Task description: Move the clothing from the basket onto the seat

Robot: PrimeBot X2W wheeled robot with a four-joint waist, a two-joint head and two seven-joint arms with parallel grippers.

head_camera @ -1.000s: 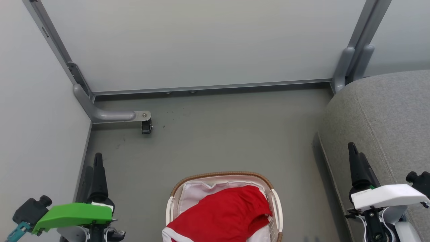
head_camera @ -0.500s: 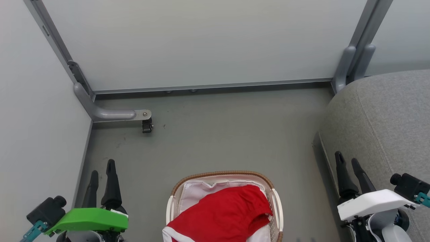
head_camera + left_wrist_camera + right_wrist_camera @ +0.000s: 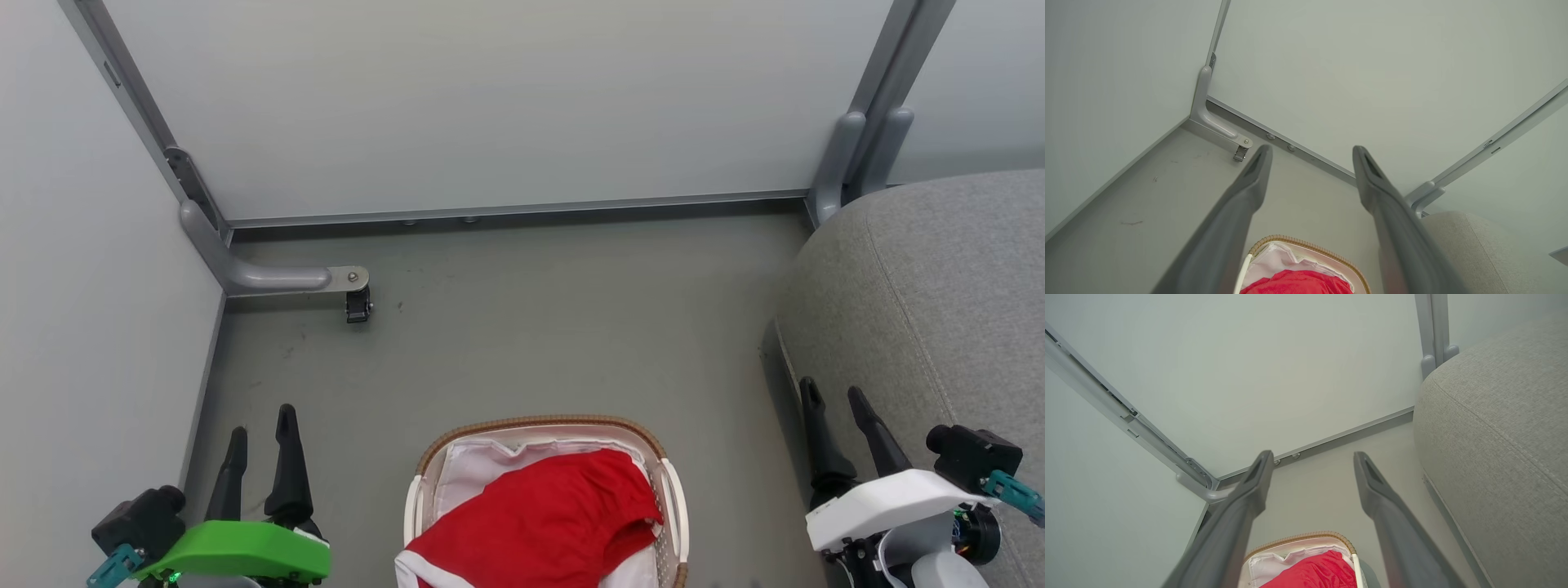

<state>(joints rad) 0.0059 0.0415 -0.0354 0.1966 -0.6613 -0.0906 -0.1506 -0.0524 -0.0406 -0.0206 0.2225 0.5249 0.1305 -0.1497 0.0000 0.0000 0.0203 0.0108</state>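
The head camera looks down from high up at the grey floor. The two wrist cameras sit lower, one each side, facing the pale wall. All three see the oval cream basket with a brown woven rim.

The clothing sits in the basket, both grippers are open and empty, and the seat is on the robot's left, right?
No: the head view shows the seat on the robot's right. The clothing is in the basket; the left gripper and right gripper are open, empty.
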